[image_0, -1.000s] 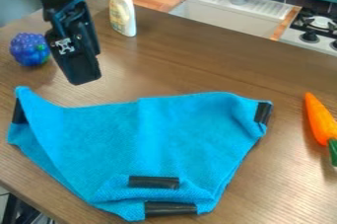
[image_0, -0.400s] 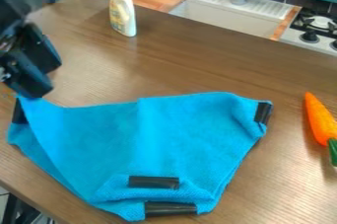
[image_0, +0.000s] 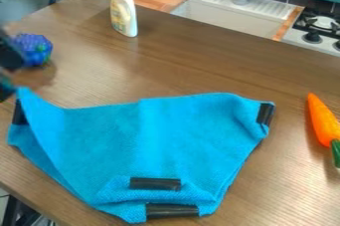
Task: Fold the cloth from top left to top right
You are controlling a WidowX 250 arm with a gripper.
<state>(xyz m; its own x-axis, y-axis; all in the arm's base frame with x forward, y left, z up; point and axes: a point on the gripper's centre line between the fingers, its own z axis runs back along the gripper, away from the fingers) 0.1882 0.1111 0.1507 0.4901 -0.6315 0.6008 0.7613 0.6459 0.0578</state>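
Low in the frame, the blue cloth [image_0: 152, 140] lies on the wood-grained tabletop [image_0: 199, 65], nubbly and roughly wedge-shaped. Its peaked left corner [image_0: 27, 96] probably wants a shallow pinch (fabric only, clear of the black patch [image_0: 19, 114]), then a low, slow arc to the upper-right corner [image_0: 249, 108]. At the left edge, the pincer [image_0: 7, 73] is near that peak; it is open. Beyond stands a smooth white bottle [image_0: 124, 10].

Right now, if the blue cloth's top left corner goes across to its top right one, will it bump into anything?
Nothing I can see stands between the cloth's top left corner and its top right corner. The white bottle is farther back, and the carrot is past the right corner.
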